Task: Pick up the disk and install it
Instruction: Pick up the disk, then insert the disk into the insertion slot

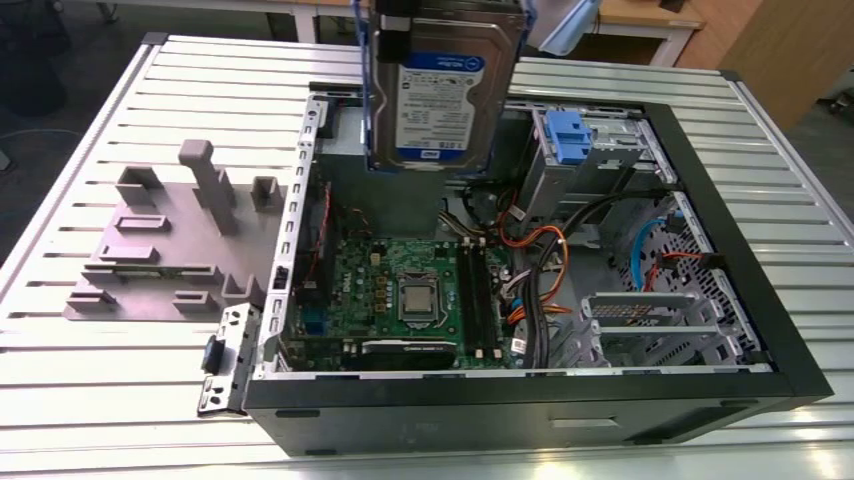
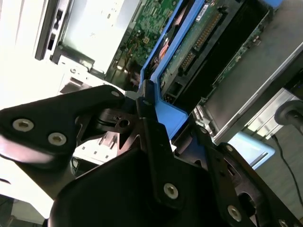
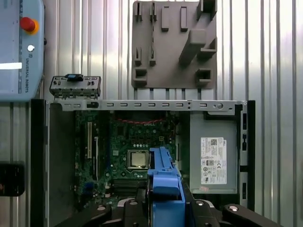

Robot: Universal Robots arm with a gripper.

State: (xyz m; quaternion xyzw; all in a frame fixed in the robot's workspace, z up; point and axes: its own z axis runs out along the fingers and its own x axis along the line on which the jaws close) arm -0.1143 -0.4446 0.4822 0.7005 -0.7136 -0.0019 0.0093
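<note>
The disk (image 1: 441,100) hangs upright above the back of the open computer case (image 1: 534,405), label facing the exterior camera, with its blue frame (image 1: 363,60) along both edges. My gripper (image 2: 150,109) is shut on the disk's blue frame (image 2: 165,113), its black fingers (image 2: 156,142) pressing on either side. In the first wrist view the frame's edge (image 3: 163,182) stands between the gripper's black fingers (image 3: 208,210), above the motherboard (image 3: 132,146). The second wrist view shows the disk's green circuit board (image 2: 199,38) and its connector.
A grey fixture plate (image 1: 167,250) with upright pegs lies on the slatted table at the exterior view's left. Inside the case are a grey box with a white sticker (image 3: 213,161), a blue clip (image 1: 567,135), cables and a metal drive cage (image 1: 641,320). A pendant (image 3: 21,47) lies nearby.
</note>
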